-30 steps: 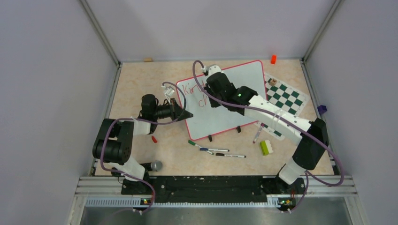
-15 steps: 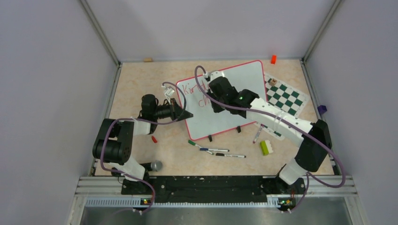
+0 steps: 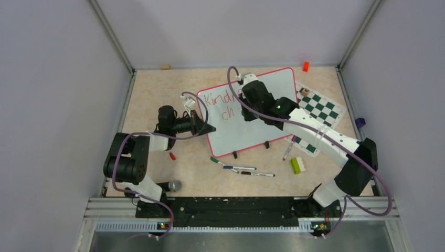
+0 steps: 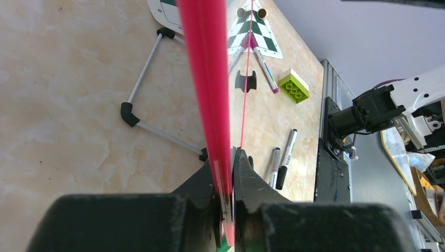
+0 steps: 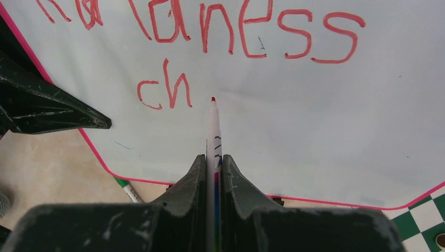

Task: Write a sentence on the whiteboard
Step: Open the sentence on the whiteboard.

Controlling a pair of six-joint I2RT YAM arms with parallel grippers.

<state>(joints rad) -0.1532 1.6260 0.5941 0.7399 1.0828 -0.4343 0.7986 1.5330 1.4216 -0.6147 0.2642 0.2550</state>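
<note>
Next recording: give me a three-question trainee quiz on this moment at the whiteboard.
1. True or false: the left gripper is shut on the frame of the whiteboard.
2. Where is the tip of the red marker in the right gripper? A) left of "ch" B) just right of "ch" C) above "Kindness"
3. Fill in: the second line of the lettering reads ___.
Key: 1 true; 2 B; 3 "ch".

Above our right claw, we lose the writing at the top edge; its fingers hide the pen barrel. In the left claw, the board rim blurs red.
</note>
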